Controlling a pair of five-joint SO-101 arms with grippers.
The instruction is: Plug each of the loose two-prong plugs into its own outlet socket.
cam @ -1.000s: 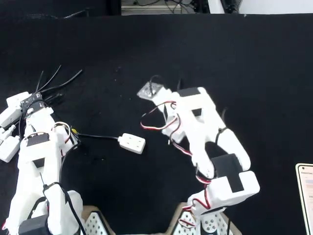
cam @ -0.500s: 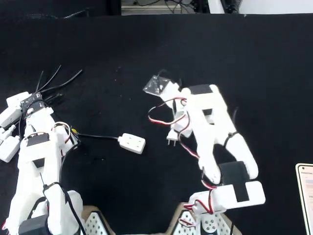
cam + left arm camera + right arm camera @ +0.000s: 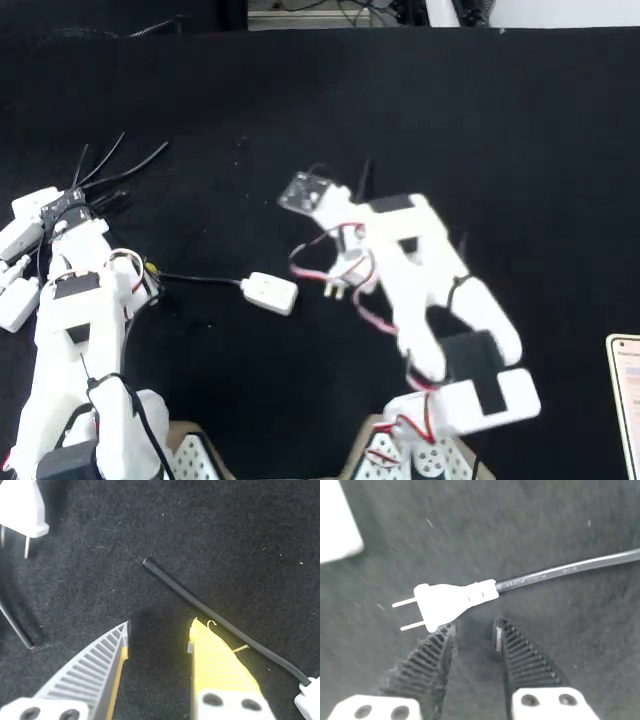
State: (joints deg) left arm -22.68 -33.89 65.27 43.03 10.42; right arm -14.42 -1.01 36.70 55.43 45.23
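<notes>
**High view:** The outlet socket (image 3: 270, 292) lies on the black desk (image 3: 520, 120), and its cable (image 3: 200, 278) runs off at 9 o'clock toward the left arm. A two-prong plug (image 3: 337, 288) sits near the socket at its 3 o'clock, prongs toward 6 o'clock, under the front of the right arm. Spare plugs (image 3: 20, 240) cluster at the desk's 9 o'clock edge.

**Left wrist view:** The left claw (image 3: 157, 635) is spread apart with nothing in it, over bare desk. A black lead (image 3: 200, 610) passes just beside one fingertip.

**Right wrist view:** The right claw (image 3: 475, 630) is apart and empty. The plug lies crosswise just past its tips, the body about touching one of them.

The step in hand looks like the grasp. The right claw should straddle the plug's body behind the prongs and close squarely, keeping the prongs level with the socket's slots. The socket looks light, so steadying it should help.
</notes>
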